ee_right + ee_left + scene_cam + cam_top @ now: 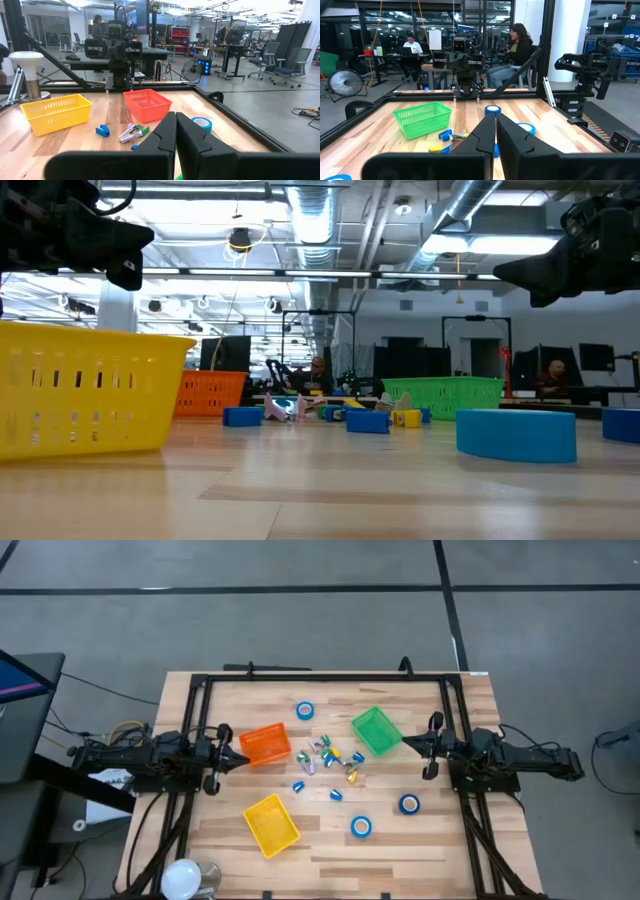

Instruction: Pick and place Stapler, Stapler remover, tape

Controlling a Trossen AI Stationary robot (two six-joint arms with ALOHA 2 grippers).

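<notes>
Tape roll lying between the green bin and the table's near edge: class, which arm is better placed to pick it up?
Probably the right arm. That tape roll lies just below the right tool; the left tool waits across the table beside the orange bin.

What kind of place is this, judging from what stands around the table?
Probably a robotics lab or workshop: exposed ceiling ducts, another robot rig beyond the wooden table, and people sitting at desks.
</notes>
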